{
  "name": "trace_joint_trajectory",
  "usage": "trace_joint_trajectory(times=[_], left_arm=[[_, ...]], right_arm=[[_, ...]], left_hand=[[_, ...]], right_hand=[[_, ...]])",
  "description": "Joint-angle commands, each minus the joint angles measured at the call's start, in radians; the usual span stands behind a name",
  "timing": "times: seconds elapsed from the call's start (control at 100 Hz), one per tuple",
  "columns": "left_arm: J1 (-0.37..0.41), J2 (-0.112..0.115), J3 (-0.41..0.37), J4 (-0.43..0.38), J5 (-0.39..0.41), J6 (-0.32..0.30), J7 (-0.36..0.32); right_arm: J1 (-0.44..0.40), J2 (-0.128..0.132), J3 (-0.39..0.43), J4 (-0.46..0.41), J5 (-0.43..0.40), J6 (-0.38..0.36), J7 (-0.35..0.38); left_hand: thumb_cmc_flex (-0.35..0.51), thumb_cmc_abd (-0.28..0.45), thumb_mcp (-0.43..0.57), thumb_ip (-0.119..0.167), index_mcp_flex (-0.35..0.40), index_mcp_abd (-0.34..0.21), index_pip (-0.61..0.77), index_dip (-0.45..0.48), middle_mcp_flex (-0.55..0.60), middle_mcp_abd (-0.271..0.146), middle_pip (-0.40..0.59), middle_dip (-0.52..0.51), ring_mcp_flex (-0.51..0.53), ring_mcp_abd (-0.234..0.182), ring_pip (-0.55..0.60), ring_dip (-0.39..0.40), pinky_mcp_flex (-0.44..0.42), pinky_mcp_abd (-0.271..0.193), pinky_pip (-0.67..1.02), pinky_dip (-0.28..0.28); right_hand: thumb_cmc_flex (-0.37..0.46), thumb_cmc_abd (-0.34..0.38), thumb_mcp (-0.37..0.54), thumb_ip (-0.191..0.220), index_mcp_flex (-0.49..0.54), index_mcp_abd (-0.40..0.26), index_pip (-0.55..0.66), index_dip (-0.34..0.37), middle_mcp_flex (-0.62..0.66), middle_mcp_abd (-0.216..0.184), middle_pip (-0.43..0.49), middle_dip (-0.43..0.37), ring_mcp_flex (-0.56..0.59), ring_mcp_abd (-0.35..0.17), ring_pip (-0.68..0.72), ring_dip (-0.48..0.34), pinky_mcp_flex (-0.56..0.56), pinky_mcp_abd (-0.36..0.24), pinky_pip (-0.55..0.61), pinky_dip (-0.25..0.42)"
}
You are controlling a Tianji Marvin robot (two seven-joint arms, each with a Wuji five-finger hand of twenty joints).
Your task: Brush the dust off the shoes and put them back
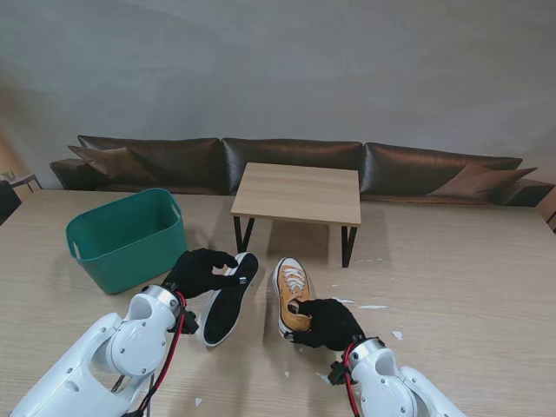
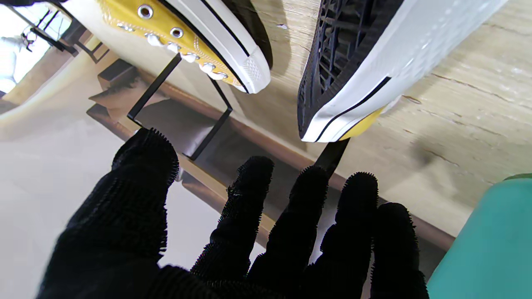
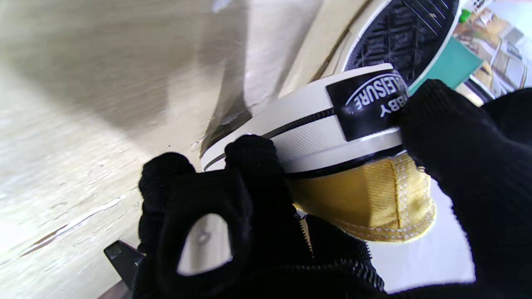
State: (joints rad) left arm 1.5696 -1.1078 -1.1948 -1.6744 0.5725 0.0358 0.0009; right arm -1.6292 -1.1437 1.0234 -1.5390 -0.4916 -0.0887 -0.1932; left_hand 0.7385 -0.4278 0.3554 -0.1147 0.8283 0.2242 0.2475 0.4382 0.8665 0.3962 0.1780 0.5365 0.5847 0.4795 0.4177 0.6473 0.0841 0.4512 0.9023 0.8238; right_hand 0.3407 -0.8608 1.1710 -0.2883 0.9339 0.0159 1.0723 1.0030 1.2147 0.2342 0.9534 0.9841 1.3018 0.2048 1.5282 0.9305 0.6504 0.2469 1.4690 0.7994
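Midway at best: both shoes out on the bench, neither put back

Far left, green tub (image 1: 126, 239) standing with nothing visible inside; just right of it, left hand (image 1: 198, 271) with fingers (image 2: 245, 216) spread and holding nothing, hovering at the far end of the overturned shoe (image 1: 228, 297), black sole up, touch or gap impossible to tell; right of that, upright yellow shoe (image 1: 293, 294) resting on the bench (image 1: 452, 287), heel gripped by the right hand (image 1: 328, 323), fingers wrapped round the white heel band with its black label; white flecks (image 1: 373, 307) scattered near the right shoe, likely dust or debris; no brush in sight; judged so: brushing perhaps under way with the bristly gloves, putting both shoes back left to do, possibly into the tub
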Motion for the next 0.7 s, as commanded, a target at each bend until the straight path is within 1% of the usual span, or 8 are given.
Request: trace_joint_trajectory(times=[0.0,0.11,0.19,0.26,0.33,0.46,0.58,0.69], left_arm=[[-0.007,0.002,0.003,-0.003,0.006,-0.017,-0.024],[-0.018,0.007,0.009,-0.003,0.028,-0.046,-0.037],[-0.026,0.012,0.015,-0.001,0.044,-0.069,-0.05],[-0.033,0.016,0.02,0.0,0.052,-0.093,-0.063],[-0.042,0.019,0.025,0.006,0.057,-0.117,-0.071],[-0.058,0.027,0.037,0.021,0.055,-0.162,-0.104],[-0.08,0.03,0.057,0.042,0.039,-0.198,-0.121],[-0.101,0.032,0.077,0.055,0.024,-0.228,-0.135]], right_arm=[[-0.018,-0.006,0.011,-0.034,0.012,0.01,0.023],[-0.033,-0.007,0.042,-0.084,0.086,0.033,0.063],[-0.04,-0.011,0.062,-0.119,0.149,0.06,0.082],[-0.071,-0.01,0.1,-0.195,0.196,0.099,0.109],[-0.077,-0.012,0.12,-0.233,0.239,0.131,0.123],[-0.069,-0.017,0.142,-0.276,0.301,0.173,0.136],[-0.061,-0.022,0.156,-0.308,0.34,0.204,0.135],[-0.054,-0.027,0.166,-0.331,0.372,0.222,0.133]], left_hand=[[0.028,0.012,0.012,0.035,-0.009,-0.018,-0.011,0.003,-0.019,-0.005,-0.007,0.004,-0.053,0.0,-0.017,-0.006,-0.027,-0.024,-0.03,-0.011],[0.02,-0.006,0.047,0.032,-0.027,-0.036,-0.02,-0.001,-0.046,-0.016,-0.015,-0.003,-0.075,-0.018,-0.041,-0.019,-0.036,-0.037,-0.067,-0.023],[0.01,-0.026,0.08,0.028,-0.064,-0.06,-0.039,-0.013,-0.083,-0.029,-0.027,-0.014,-0.102,-0.035,-0.065,-0.034,-0.048,-0.053,-0.108,-0.036],[-0.006,-0.05,0.12,0.022,-0.099,-0.077,-0.058,-0.031,-0.118,-0.044,-0.036,-0.032,-0.13,-0.051,-0.096,-0.054,-0.057,-0.071,-0.165,-0.051],[-0.022,-0.085,0.172,0.016,-0.137,-0.093,-0.077,-0.053,-0.165,-0.056,-0.049,-0.056,-0.168,-0.068,-0.136,-0.082,-0.066,-0.095,-0.245,-0.069],[-0.053,-0.133,0.217,0.005,-0.238,-0.119,-0.129,-0.109,-0.272,-0.097,-0.082,-0.123,-0.244,-0.124,-0.229,-0.156,-0.076,-0.147,-0.435,-0.126],[-0.078,-0.166,0.238,0.001,-0.316,-0.119,-0.166,-0.161,-0.37,-0.136,-0.11,-0.195,-0.302,-0.182,-0.299,-0.227,-0.056,-0.191,-0.647,-0.183],[-0.106,-0.189,0.251,-0.004,-0.376,-0.117,-0.207,-0.213,-0.439,-0.16,-0.128,-0.24,-0.339,-0.223,-0.328,-0.268,-0.071,-0.234,-0.718,-0.2]], right_hand=[[0.103,0.073,0.191,0.062,0.274,0.256,0.234,0.13,0.09,-0.146,0.01,0.036,0.006,-0.103,0.054,0.017,0.348,0.019,0.063,0.038],[0.106,0.071,0.194,0.066,0.281,0.261,0.229,0.142,0.096,-0.139,0.011,0.042,0.007,-0.096,0.067,0.022,0.353,0.027,0.072,0.047],[0.113,0.06,0.199,0.072,0.291,0.273,0.222,0.151,0.104,-0.126,0.011,0.047,0.006,-0.084,0.082,0.028,0.356,0.045,0.084,0.056],[0.119,0.056,0.201,0.074,0.297,0.281,0.215,0.158,0.106,-0.117,0.011,0.049,0.005,-0.076,0.09,0.031,0.359,0.057,0.092,0.061],[0.124,0.055,0.2,0.074,0.296,0.288,0.209,0.164,0.105,-0.111,0.01,0.052,0.005,-0.067,0.095,0.031,0.356,0.067,0.097,0.064],[0.133,0.052,0.198,0.074,0.298,0.296,0.203,0.172,0.103,-0.099,0.011,0.057,0.004,-0.057,0.098,0.031,0.349,0.078,0.104,0.069],[0.136,0.054,0.195,0.076,0.3,0.302,0.196,0.179,0.102,-0.093,0.011,0.059,0.004,-0.059,0.097,0.029,0.345,0.083,0.107,0.071],[0.14,0.054,0.193,0.077,0.3,0.302,0.194,0.183,0.101,-0.092,0.01,0.06,0.003,-0.049,0.096,0.028,0.345,0.085,0.106,0.071]])
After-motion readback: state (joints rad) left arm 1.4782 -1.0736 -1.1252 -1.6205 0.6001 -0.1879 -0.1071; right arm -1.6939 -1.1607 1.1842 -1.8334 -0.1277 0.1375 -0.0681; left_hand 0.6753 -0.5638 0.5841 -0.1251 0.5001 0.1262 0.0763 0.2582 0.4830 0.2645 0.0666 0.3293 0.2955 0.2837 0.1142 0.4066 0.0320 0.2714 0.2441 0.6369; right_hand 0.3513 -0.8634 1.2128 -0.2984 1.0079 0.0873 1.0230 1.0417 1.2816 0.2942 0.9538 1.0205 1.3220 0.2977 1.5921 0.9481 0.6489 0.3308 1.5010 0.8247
